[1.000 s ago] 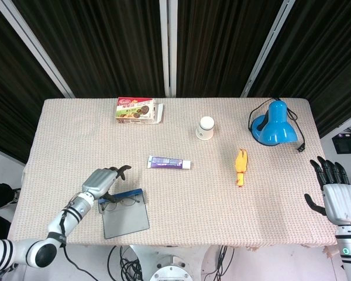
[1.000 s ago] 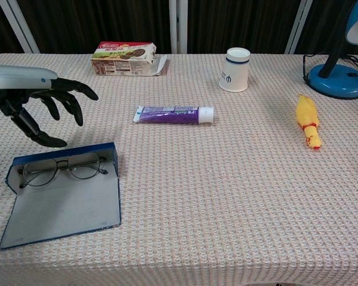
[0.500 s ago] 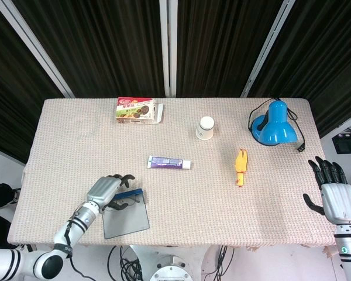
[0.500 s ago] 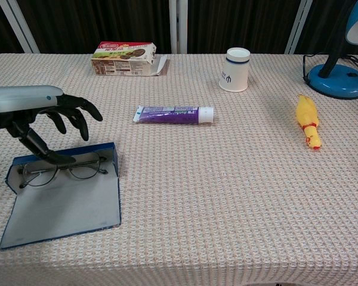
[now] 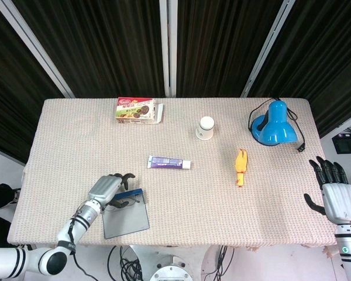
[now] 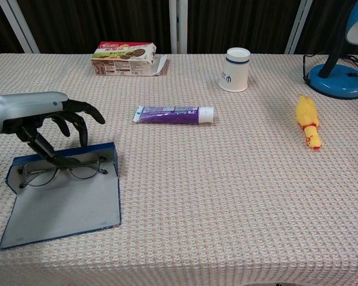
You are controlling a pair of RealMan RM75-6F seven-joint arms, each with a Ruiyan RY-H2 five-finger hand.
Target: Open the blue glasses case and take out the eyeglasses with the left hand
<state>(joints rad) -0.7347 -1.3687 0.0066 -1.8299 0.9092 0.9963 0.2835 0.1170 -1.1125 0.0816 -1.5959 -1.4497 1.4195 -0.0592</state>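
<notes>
Eyeglasses (image 6: 62,168) inside open blue case (image 6: 59,205)

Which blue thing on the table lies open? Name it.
The flat blue glasses case under the left hand, lid folded out, wire-framed eyeglasses inside. The blue desk lamp stands at the far right corner.

A lab: black curtains (image 5: 105,41) behind a cloth-covered table (image 5: 181,193).

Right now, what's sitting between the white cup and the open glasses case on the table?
The purple tube lies between the white cup and the open blue glasses case; otherwise only bare tablecloth. The chest view shows this best.
</notes>
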